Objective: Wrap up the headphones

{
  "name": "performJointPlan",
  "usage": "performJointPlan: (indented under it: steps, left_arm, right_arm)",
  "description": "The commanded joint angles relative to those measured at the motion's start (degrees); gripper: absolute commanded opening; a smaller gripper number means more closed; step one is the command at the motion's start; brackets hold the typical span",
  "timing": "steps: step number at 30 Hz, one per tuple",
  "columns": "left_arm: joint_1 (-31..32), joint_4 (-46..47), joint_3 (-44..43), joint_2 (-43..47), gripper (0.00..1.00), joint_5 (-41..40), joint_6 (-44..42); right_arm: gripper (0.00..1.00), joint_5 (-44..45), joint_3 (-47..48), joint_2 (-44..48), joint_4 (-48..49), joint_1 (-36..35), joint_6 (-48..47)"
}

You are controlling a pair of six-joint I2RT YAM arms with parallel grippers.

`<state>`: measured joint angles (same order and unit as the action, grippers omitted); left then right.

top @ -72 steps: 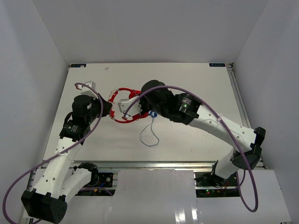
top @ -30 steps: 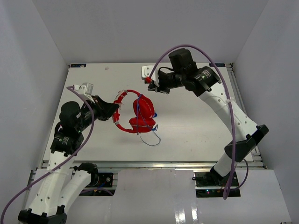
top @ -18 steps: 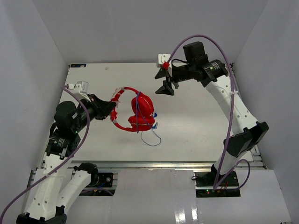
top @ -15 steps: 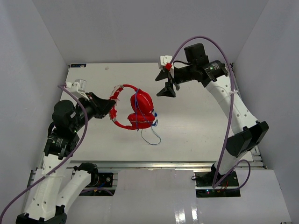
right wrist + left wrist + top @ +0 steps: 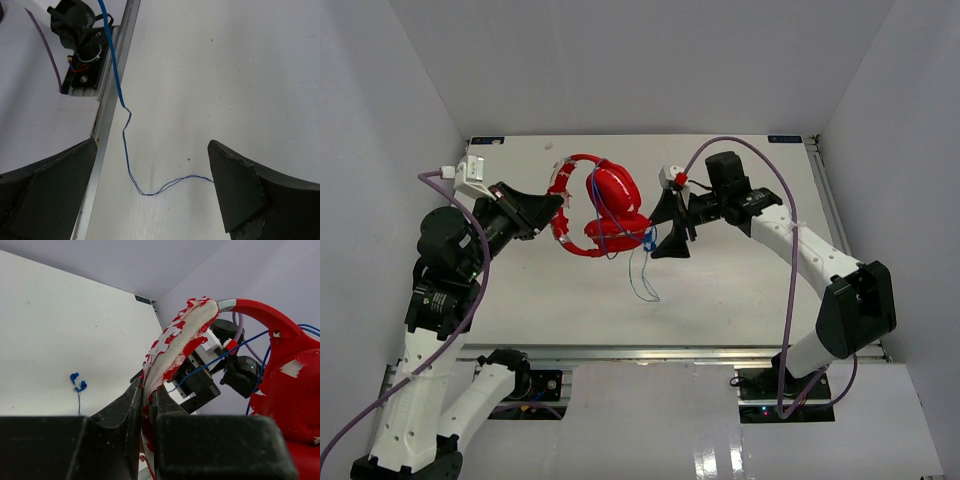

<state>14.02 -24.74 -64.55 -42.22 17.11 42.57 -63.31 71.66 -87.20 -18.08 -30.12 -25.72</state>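
**Red headphones held at the band by the left pincer; right pincer spread wide beside the earcups**

A white rectangular table [image 5: 740, 290] is seen from above, with both white-and-black arms reaching in over it. The glossy red over-ear headphones [image 5: 605, 205] are held above the middle of the table, slightly towards its far edge. The worn, white-and-red padded part of the headband [image 5: 175, 352] is clamped between the narrow jaws of the left gripper [image 5: 556, 208], which approaches from the left; in the left wrist view the band is pinched right at the tips of that gripper [image 5: 147, 390]. The two earcups are folded together on the side away from this grip.

Just to the right of the earcups, the right gripper [image 5: 668, 226] is spread wide and nothing is held in it. The thin blue cord [image 5: 642, 280] is wound over the earcups and hangs below them in a loose loop. In the right wrist view the cord [image 5: 125, 135] runs down between the parted fingers of the right gripper [image 5: 152, 150] and ends at the edge of one finger. A pair of small blue earbuds [image 5: 648, 240] shows beside the lower earcup.
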Motion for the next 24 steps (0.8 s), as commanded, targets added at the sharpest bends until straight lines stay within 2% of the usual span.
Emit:
performJointPlan:
  steps: [1,3,10,19,24]
  left_arm:
    - [0.1,4.7,-2.9,-0.5,0.00,-1.3,5.0]
    - [0.1,5.0,-3.6,-1.0,0.00,-1.6,5.6]
    - [0.2,5.3,-5.3,-2.0,0.00,-3.1,7.9]
    - [0.1,6.8,-5.6,-1.4,0.00,-4.4,12.4]
    - [0.2,6.7,-6.9,-1.3,0.00,-5.1,13.6]
  right_arm:
    - [0.98,-1.0,-4.1,0.8,27.6,-1.4,20.6]
    - [0.98,-1.5,-6.6,0.0,35.8,-2.7,25.3]
    - [0.98,1.0,-15.0,0.5,45.7,-9.0,29.9]
    - [0.96,3.1,-15.1,-5.7,49.1,-10.3,29.6]
    - [0.94,4.9,-18.2,-6.1,48.5,-14.0,24.7]
